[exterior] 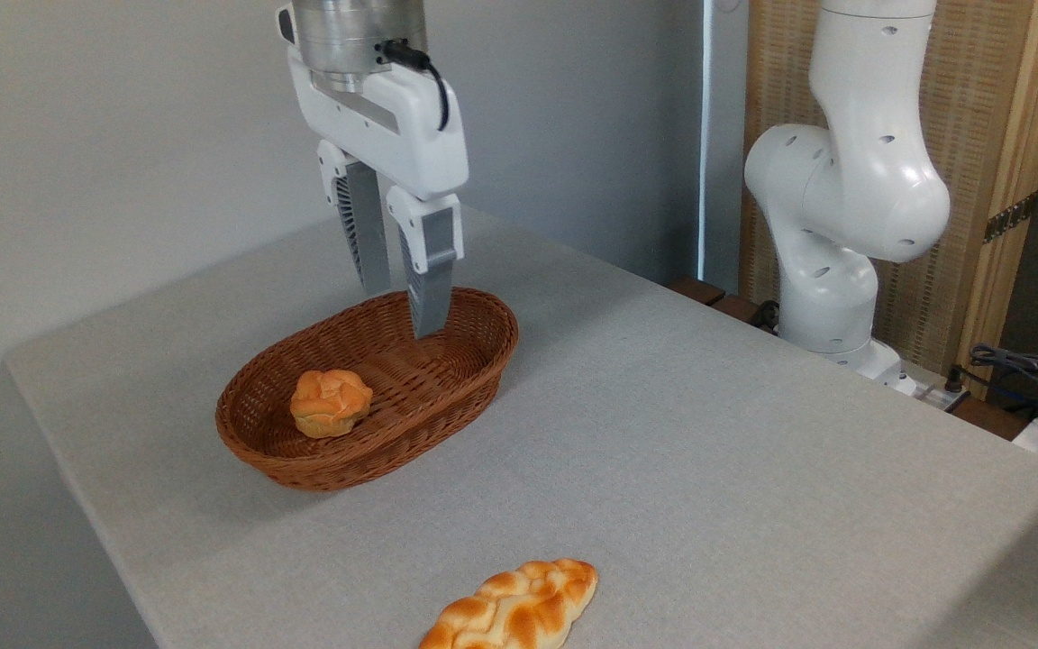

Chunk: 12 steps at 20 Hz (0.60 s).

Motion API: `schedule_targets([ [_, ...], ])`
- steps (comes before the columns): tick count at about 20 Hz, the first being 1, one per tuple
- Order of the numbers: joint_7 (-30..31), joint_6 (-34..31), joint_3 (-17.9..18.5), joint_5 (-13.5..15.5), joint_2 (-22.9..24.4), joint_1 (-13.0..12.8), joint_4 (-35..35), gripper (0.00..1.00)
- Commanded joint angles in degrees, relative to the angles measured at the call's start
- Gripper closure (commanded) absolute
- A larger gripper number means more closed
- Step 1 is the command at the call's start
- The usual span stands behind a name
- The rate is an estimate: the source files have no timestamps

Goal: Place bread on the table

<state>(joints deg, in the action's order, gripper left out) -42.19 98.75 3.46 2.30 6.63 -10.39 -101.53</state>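
Note:
The bread [514, 606], a long braided golden-orange loaf, lies flat on the grey table [663, 433] near its front edge, partly cut off by the bottom of the picture. My gripper [404, 314] hangs far from it, up at the back over the far end of the wicker basket [366, 388]. Its two grey fingers [430, 279] point down, stand wide apart, and hold nothing.
A small round orange bun [330, 403] sits inside the brown oval basket toward its left end. The arm's white base [843, 207] stands off the table's right back corner, with cables [1024, 370] at the far right. A grey wall runs behind the table.

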Motion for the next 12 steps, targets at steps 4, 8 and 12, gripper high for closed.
schedule_targets([
  [4, 0.62, -7.86, -2.06, 0.16, -4.78, 2.04, 8.69, 0.00],
  [8, 0.00, -8.49, -0.83, 0.25, -5.49, 2.13, 9.77, 0.00],
  [12, -3.41, -8.66, 1.98, 0.86, -5.58, 2.13, 10.65, 0.00],
])
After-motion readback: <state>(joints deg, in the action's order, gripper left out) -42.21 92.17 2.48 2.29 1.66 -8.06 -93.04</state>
